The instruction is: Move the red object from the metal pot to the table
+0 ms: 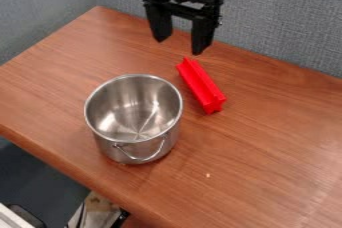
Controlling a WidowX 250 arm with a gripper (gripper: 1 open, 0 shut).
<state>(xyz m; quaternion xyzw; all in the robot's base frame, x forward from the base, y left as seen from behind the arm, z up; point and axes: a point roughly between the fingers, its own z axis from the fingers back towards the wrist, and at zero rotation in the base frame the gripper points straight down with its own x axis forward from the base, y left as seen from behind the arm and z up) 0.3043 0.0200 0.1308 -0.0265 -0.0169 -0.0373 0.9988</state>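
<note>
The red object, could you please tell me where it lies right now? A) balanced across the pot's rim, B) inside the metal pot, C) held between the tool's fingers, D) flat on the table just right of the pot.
D: the red object lies flat on the table beside the metal pot, whose inside is empty, while the open tool hangs above it holding nothing.
</note>
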